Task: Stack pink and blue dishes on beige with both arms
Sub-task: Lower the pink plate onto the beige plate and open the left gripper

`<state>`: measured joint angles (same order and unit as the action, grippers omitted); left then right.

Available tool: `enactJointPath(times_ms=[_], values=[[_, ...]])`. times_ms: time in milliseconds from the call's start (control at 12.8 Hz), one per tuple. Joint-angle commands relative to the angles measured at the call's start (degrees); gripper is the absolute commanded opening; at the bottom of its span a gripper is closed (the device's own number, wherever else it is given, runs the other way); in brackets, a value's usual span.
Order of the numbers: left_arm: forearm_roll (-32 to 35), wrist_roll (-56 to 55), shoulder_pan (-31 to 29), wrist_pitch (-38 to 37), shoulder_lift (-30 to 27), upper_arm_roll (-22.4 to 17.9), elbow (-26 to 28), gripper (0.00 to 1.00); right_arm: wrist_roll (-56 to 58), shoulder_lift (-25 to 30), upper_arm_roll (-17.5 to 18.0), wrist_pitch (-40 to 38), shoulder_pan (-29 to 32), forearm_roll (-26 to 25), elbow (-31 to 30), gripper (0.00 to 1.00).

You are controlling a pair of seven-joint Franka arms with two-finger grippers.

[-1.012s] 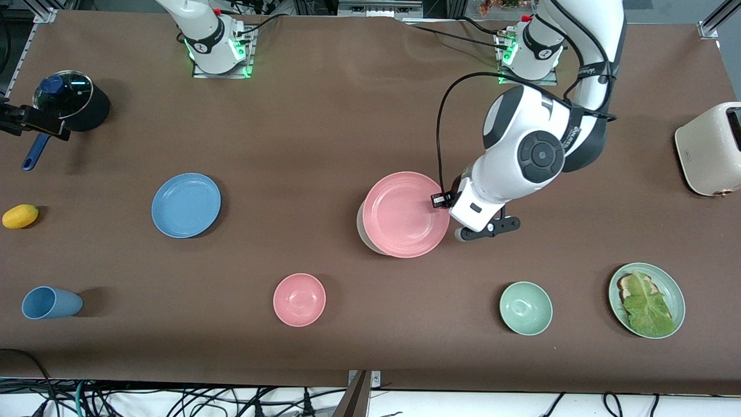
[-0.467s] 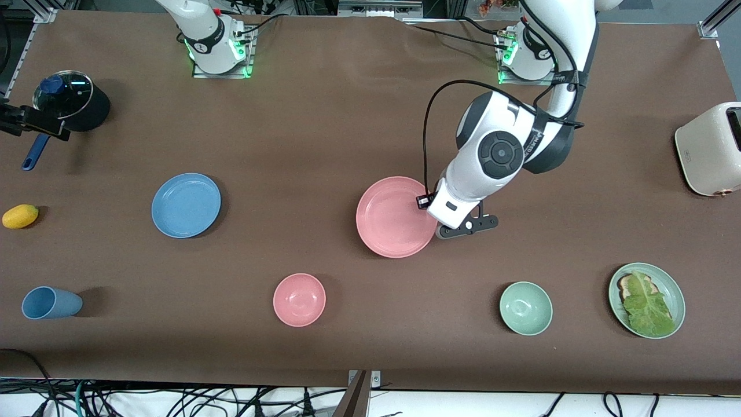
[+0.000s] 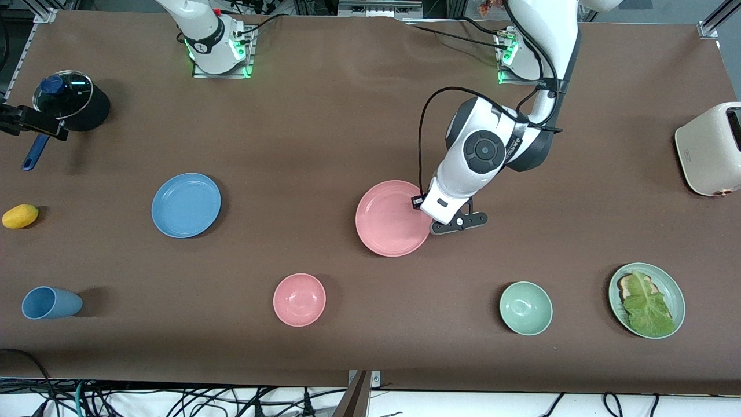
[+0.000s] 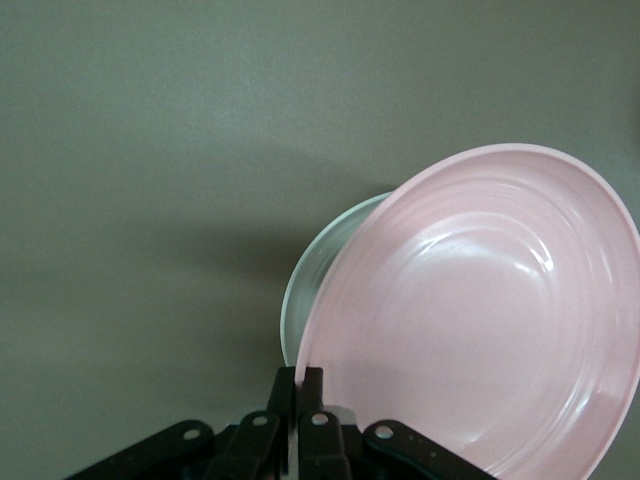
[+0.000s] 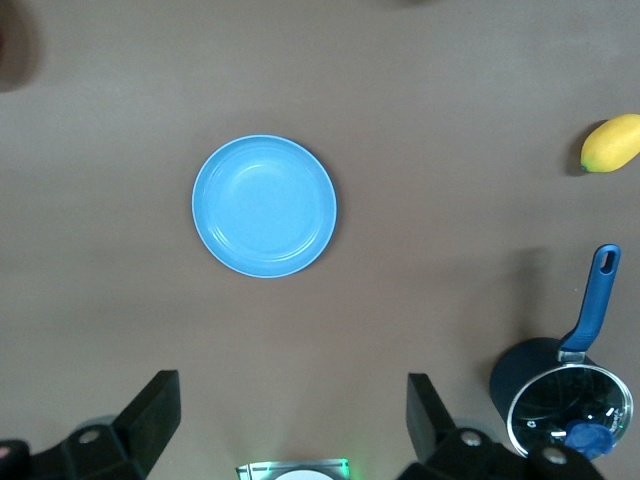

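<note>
The pink plate (image 3: 389,220) is at mid-table, held by the rim at the left arm's end in my left gripper (image 4: 297,378), which is shut on it. It lies slightly tilted over the beige plate (image 4: 308,280). Only a pale crescent of that plate shows in the left wrist view, and the front view hides it under the pink one. The blue plate (image 3: 186,205) lies flat on the table toward the right arm's end, also seen as the blue plate (image 5: 265,205). My right gripper (image 5: 290,415) hangs open and empty high over the table between its base and the blue plate.
Nearer the front camera sit a blue cup (image 3: 51,303) on its side, a pink bowl (image 3: 299,299), a green bowl (image 3: 525,308) and a green plate with toast and lettuce (image 3: 646,299). A toaster (image 3: 709,149) stands at the left arm's end; a lidded pot (image 3: 72,107) and a yellow fruit (image 3: 20,216) at the right arm's.
The left arm has carried the pink plate toward the right arm's end and down, so it now covers the beige plate that showed beside it. The right gripper has not moved.
</note>
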<state>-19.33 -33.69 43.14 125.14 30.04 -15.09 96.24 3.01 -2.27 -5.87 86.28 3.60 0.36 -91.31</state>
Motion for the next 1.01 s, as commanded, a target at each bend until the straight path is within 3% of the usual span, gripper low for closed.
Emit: enactJointPath(times_ms=[0,935], values=[[2.0,-1.1,1.7,5.5,-2.4,-0.6,5.5,0.0,0.4,-0.1,0.3,-0.6,0.6,0.1,0.6,1.0],[2.0,-2.2,4.1,13.6,-2.0,-0.6,11.1,0.0,0.4,-0.1,0.4,-0.6,0.4,0.1,0.6,1.0]])
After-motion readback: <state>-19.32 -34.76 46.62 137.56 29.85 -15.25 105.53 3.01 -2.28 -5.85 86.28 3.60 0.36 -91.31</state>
